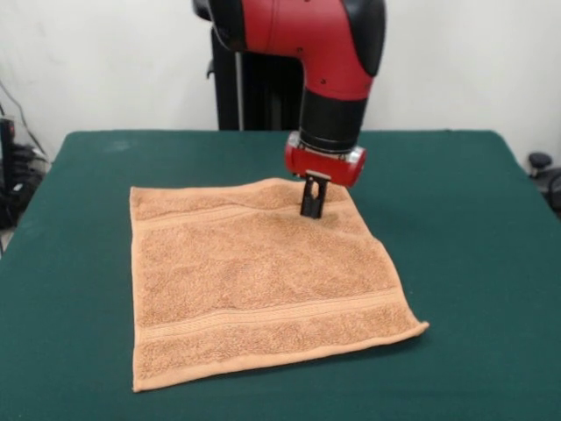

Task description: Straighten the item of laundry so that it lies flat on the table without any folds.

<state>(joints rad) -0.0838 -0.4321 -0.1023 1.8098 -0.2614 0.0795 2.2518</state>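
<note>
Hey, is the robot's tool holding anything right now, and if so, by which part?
It cannot be told. The tool is down at the towel near its far right corner, but this view does not show whether any cloth is actually pinched.

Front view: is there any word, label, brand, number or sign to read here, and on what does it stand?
None can be read.
Towel: plain woven bands, no lettering and no tag showing.
Arm above the gripper: red and black casing, no marking showing.
Table: plain green top, nothing written.
</note>
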